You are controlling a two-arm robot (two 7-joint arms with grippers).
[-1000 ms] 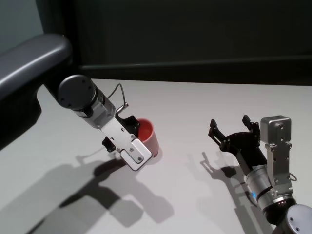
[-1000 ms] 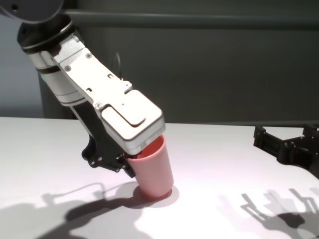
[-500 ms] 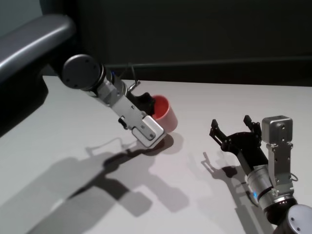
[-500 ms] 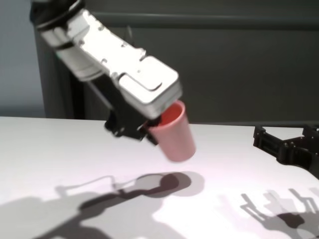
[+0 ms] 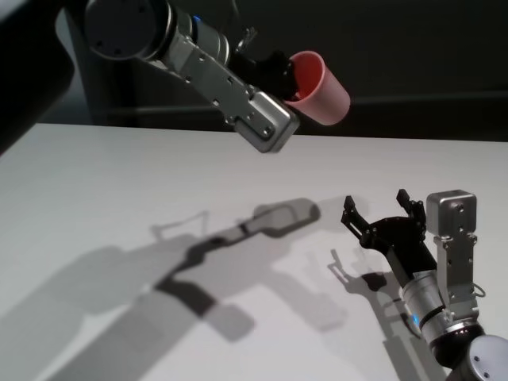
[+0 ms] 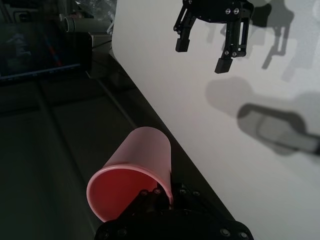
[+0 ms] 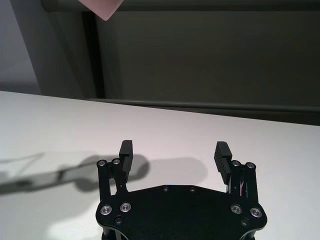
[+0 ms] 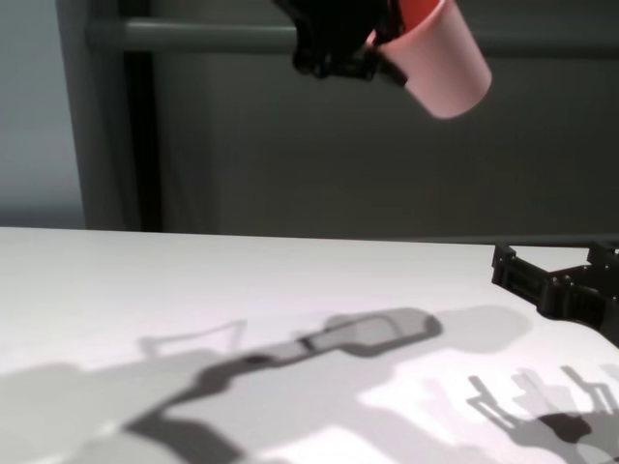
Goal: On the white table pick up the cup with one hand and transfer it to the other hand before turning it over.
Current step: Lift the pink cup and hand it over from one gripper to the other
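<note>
High above table (image 5: 119,182), left tool (image 5: 279,75) pinching cup (image 5: 317,78) rim, right tool (image 7: 174,156) spread in wrist view.

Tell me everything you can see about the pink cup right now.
The cup is a plain pink tumbler, plastic by its look, tapered, without a handle, its inside a deeper red. It hangs tilted in the air, high above the white table, mouth toward the left end effector, whose shut fingers pinch its rim. Nothing else touches it. The right end effector waits open, low over the table.
</note>
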